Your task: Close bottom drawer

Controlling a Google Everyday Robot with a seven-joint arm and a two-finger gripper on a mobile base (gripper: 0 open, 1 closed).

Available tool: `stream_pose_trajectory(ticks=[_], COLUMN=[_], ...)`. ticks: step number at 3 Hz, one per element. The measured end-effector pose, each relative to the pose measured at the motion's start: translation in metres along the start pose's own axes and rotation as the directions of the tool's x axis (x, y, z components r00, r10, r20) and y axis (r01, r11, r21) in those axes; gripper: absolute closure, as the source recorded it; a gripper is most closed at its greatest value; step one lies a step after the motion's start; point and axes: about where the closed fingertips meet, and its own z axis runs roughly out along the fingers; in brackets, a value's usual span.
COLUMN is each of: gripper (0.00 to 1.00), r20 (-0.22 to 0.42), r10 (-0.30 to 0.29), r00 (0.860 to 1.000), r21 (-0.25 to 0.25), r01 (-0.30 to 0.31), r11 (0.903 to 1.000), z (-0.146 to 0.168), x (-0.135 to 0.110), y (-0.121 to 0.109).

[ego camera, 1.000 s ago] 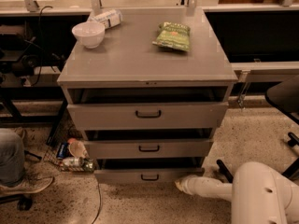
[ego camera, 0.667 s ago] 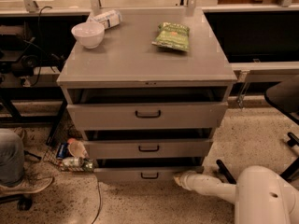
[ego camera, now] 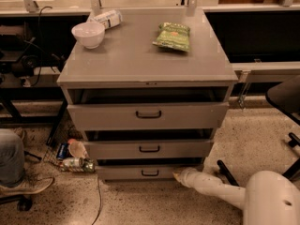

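The bottom drawer (ego camera: 140,172) is the lowest of three grey drawers in the cabinet (ego camera: 145,62). It has a low front panel and a small black bar handle, and it stands out a little from the cabinet. My gripper (ego camera: 177,175) is at the end of the white arm (ego camera: 211,186) that comes in low from the lower right. Its tip is at the right end of the bottom drawer's front, close to the floor. The middle drawer (ego camera: 149,149) and top drawer (ego camera: 148,115) also stand out slightly.
A white bowl (ego camera: 88,34), a white packet (ego camera: 107,18) and a green chip bag (ego camera: 173,36) lie on the cabinet top. Bottles and trash (ego camera: 71,156) sit on the floor to the left. A person's leg and shoe (ego camera: 16,170) are at far left, an office chair base (ego camera: 290,144) at right.
My arm has moved forward toward the cabinet, keeping the gripper tip at the right end of the bottom drawer's front. The bottom drawer has been pushed in slightly; the other drawers look the same.
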Motion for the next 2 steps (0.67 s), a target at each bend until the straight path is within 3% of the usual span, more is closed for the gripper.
stream_pose_trajectory(ticks=[1, 2], gripper=[1.0, 1.0], r20=[-0.054, -0.059], r10=[0.027, 0.058], r00=[0.998, 0.997], r21=[0.017, 0.019], r01=[-0.027, -0.057], r11=[0.9995, 0.9982], z=[-0.054, -0.14], x=[0.02, 0.036], y=[-0.014, -0.006])
